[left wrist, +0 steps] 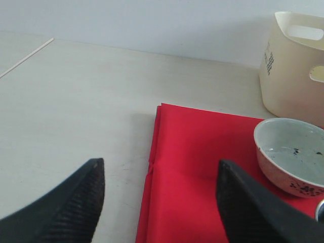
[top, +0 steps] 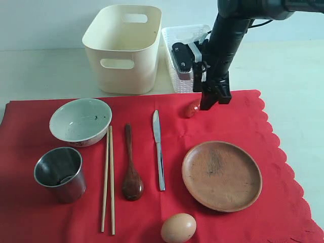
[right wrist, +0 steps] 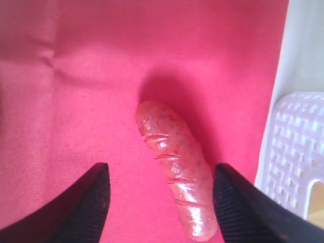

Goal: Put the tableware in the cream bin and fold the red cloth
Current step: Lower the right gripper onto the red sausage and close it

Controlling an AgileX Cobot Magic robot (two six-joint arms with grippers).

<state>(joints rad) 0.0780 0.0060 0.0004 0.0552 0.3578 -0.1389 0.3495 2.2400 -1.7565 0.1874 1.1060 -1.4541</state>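
Right wrist view shows the right gripper, jaws spread and empty, poised around a sausage on the red cloth, likely clearing food before folding; the left gripper hangs released.

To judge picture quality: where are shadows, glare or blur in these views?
Exterior view: soft light, a sheen on the knife. Right wrist view: the sausage casts a dark shadow on the red cloth and shows glossy highlights; the right fingers look soft. Left wrist view: left fingers soft, bowl sharp.
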